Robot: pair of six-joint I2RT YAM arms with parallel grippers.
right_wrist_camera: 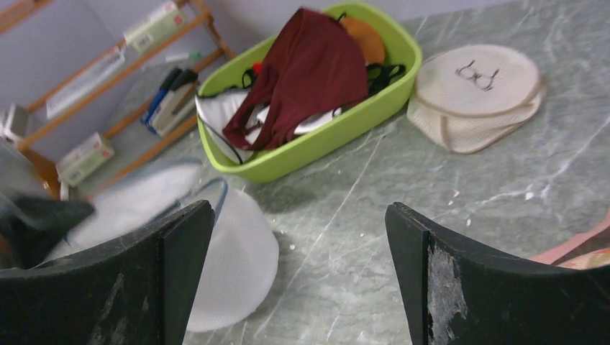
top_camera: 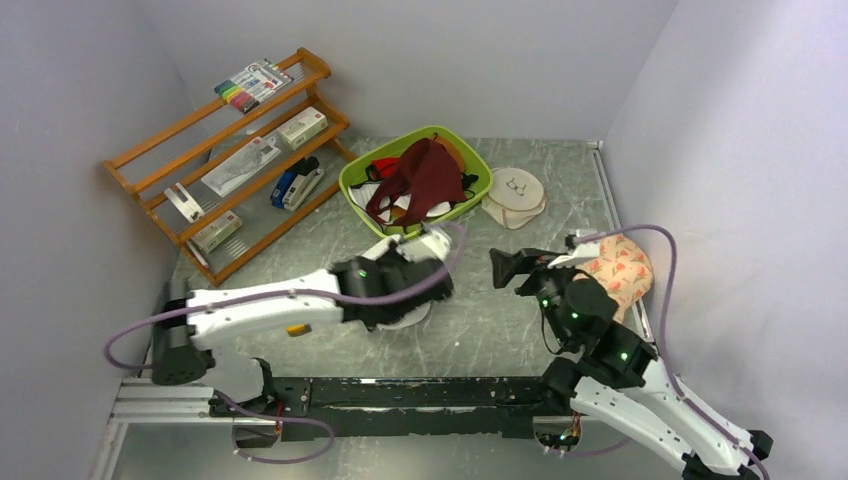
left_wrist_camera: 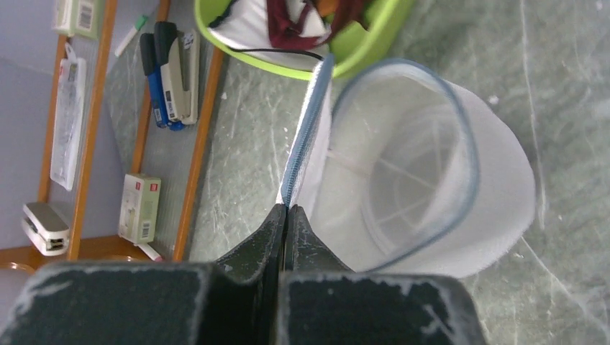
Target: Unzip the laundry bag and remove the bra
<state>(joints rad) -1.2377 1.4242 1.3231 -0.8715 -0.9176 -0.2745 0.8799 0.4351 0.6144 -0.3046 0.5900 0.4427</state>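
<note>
L gripper [left_wrist_camera: 286, 210] is clamped tight on the zipper rim [left_wrist_camera: 306, 136] of the laundry bag [left_wrist_camera: 496, 208], jaws fully together w/ the tape b/w them. R gripper [right_wrist_camera: 298, 208] stands wide apart, holding nothing, over bare table [top_camera: 480, 330] to the right of the bag. Down in size from there: the table is a grey marbled sheet. A wooden rack [top_camera: 230, 150] sits far left, well clear of the job. The green basket [right_wrist_camera: 338, 136] sits mid-table on the far side, just beyond the bag. The bag rests on the table right under and ahead of the L wrist, its two halves apart and its mouth facing the L wrist cam; inside looks empty, only mesh and pale ribs showing. The bra [right_wrist_camera: 309, 72] lies draped across the top of the basket, not in the bag, so by my read unzip + removal are done or v. nearly. Key relation: the pinched rim runs as a long strip straight away from the L fingers toward the basket, so the bag hangs off the L pincer along that line. Any let-go or set-down is thus the L arm's job. R arm is near but apart from the bag, w/ basket and bra further off, ahead and to its left. Risk, as I judge it: the soft mesh may drag along if L pulls back before opening.
</note>
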